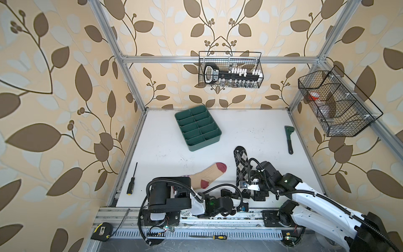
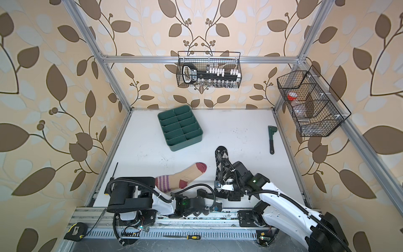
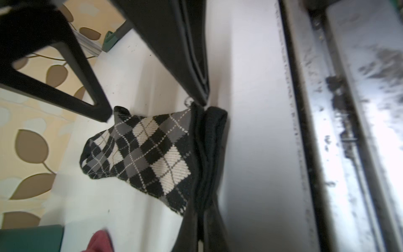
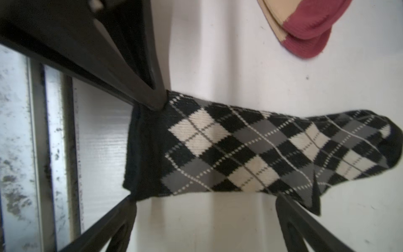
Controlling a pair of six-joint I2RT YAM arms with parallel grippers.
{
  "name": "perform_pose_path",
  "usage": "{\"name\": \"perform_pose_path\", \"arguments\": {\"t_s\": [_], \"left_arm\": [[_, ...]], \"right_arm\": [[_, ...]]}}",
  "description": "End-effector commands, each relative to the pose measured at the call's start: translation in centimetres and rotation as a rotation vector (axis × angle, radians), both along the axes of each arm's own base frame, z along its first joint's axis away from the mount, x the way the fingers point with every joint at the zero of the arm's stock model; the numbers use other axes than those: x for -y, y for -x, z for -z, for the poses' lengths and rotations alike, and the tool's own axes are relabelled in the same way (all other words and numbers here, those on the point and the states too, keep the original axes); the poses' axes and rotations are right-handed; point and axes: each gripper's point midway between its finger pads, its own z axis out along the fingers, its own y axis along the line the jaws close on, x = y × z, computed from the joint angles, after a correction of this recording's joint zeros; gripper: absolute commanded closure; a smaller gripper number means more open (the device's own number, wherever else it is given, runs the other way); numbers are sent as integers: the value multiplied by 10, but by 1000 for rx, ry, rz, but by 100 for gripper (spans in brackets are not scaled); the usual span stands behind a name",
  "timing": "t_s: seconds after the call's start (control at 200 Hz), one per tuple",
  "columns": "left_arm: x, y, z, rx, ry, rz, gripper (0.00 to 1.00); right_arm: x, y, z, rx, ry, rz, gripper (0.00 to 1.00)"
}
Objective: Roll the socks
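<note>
— What is the left gripper (image 3: 199, 210) doing?
— It's clamped tight on one corner of the argyle sock (image 1: 239, 161), at the cuff. The black rib bunches toward the pinch.
— And the right gripper (image 4: 207, 199)?
— Spread wide, holding nothing. One of its fingers (image 4: 127, 211) sits at the cuff's other corner and its mate is by the heel, both along the sock's edge. I can't tell whether they touch the cloth.
— The arms?
— The left arm (image 1: 197, 205) lies folded low along the front rail (image 1: 253, 218), with the forearm running right to the cuff. The right arm (image 1: 309, 196) reaches in from the front right corner, wrist bent down over the same end.
— How does the sock lie?
— Flat on the table (image 1: 165, 148), unrolled. Its long axis runs front to back, toe toward the back wall, cuff near the rail.
— The other one?
— The beige sock (image 1: 209, 174) lies flat just to its left. The maroon toe angles toward the argyle sock and the striped cuff is under the left arm.
</note>
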Motion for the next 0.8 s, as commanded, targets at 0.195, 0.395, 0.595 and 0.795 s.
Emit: {"name": "perform_pose_path", "arguments": {"t_s": [0.195, 0.395, 0.595, 0.795], "left_arm": [[-5, -12, -4, -396, -115, -48, 100], [-2, -36, -6, -593, -75, -171, 100], [-1, -55, -14, -874, -35, -275, 100], [4, -65, -24, -1062, -4, -293, 100]], "right_arm": [[32, -37, -88, 310, 15, 90, 0], [54, -59, -126, 498, 43, 217, 1], [59, -54, -165, 600, -37, 264, 1], [45, -30, -144, 495, -48, 145, 1]]}}
